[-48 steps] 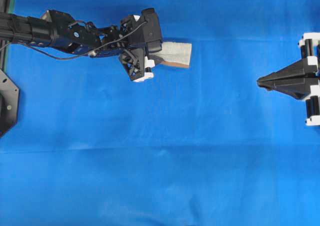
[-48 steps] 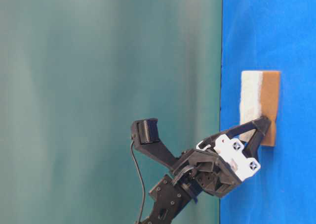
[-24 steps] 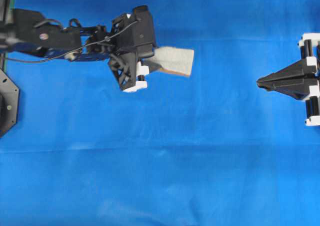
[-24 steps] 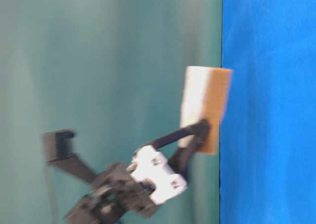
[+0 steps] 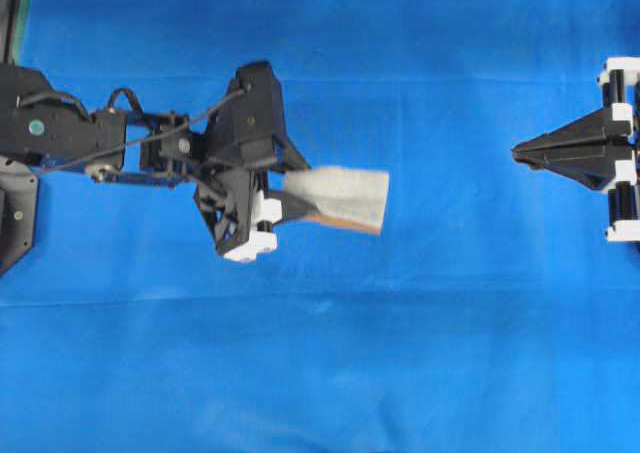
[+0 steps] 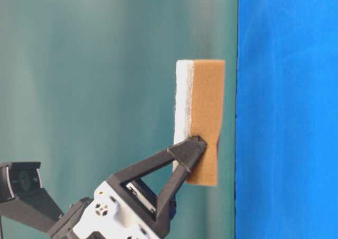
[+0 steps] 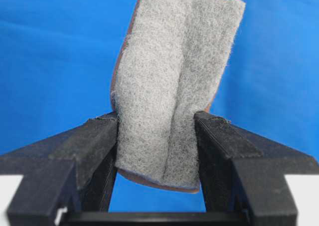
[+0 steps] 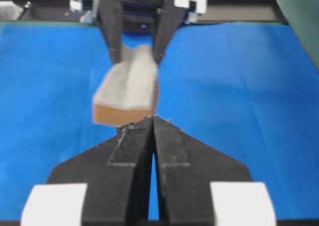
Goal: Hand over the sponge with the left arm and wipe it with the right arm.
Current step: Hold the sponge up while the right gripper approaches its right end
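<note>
The sponge [image 5: 340, 197] has a grey speckled top and an orange-brown underside. My left gripper [image 5: 292, 204] is shut on its near end, squeezing it so the top face [image 7: 172, 81] creases between the two black fingers [image 7: 92, 138]. From the table-level view the sponge [image 6: 203, 120] hangs clear of the blue cloth, with one finger [image 6: 182, 154] pressed into its orange side. My right gripper [image 5: 516, 153] is at the right edge, fingertips shut together, holding nothing, pointing left at the sponge [image 8: 127, 89] from a distance. In the right wrist view the right gripper [image 8: 152, 120] has its tips touching.
A blue cloth [image 5: 330, 353] covers the whole table. A black mount [image 5: 15, 208] sits at the left edge. A teal wall [image 6: 105, 65] stands behind the table in the table-level view.
My left gripper has lifted the sponge off the cloth and carried it toward the table's front and middle. The right gripper has stayed shut, shifting slightly toward the back.
</note>
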You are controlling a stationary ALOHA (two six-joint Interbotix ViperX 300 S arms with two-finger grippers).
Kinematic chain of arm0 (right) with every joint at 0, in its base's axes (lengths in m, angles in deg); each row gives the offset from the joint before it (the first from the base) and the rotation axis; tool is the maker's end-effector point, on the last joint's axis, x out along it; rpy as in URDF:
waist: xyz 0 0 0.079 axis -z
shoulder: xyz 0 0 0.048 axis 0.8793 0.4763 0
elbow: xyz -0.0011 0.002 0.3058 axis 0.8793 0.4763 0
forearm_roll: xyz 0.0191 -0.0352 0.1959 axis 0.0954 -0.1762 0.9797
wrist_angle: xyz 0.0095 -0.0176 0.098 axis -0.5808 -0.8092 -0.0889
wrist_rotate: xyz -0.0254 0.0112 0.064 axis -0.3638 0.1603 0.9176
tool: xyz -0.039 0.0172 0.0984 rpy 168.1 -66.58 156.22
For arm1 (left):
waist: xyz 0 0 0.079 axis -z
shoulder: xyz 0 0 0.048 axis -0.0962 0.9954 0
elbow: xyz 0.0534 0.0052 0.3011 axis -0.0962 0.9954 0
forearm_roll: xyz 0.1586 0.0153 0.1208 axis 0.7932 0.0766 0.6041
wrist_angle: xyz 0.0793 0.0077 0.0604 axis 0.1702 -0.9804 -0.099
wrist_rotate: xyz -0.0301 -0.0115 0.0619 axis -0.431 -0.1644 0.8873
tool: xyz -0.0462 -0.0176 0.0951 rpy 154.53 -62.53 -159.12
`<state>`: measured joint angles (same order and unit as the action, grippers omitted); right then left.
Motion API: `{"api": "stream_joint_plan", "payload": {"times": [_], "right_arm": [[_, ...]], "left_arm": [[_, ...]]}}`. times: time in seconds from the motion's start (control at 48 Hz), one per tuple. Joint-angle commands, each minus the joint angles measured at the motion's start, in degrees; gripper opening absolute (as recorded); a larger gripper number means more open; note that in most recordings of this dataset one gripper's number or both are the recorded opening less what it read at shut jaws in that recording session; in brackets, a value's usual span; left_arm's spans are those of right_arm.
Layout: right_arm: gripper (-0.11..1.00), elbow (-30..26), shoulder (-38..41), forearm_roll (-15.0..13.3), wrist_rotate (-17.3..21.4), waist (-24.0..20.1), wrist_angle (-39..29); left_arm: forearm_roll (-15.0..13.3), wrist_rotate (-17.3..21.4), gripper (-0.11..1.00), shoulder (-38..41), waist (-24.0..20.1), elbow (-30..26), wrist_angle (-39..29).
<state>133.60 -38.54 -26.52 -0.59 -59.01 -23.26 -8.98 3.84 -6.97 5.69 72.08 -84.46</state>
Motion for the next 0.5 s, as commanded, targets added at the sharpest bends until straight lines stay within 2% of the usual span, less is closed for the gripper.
{"api": "stream_joint_plan", "payload": {"times": [0.0, 0.125, 0.25, 0.479], "right_arm": [[0.00, -1.14, 0.70, 0.09, 0.09, 0.09, 0.09], [0.00, -1.85, 1.85, 0.35, 0.62, 0.09, 0.44], [0.00, -3.60, 4.31, 0.44, 2.81, 0.00, 0.35], [0.02, -8.17, 12.22, 0.44, 4.66, -0.70, 0.26]], "left_arm": [[-0.09, -0.09, 0.40, -0.79, 0.26, -1.14, 0.70], [0.00, 0.00, 0.40, -0.79, 0.00, -1.14, 0.70], [0.00, 0.00, 0.40, -0.79, -0.18, -1.05, 0.70], [0.00, 0.00, 0.40, -0.79, -0.18, -0.97, 0.70]]}}
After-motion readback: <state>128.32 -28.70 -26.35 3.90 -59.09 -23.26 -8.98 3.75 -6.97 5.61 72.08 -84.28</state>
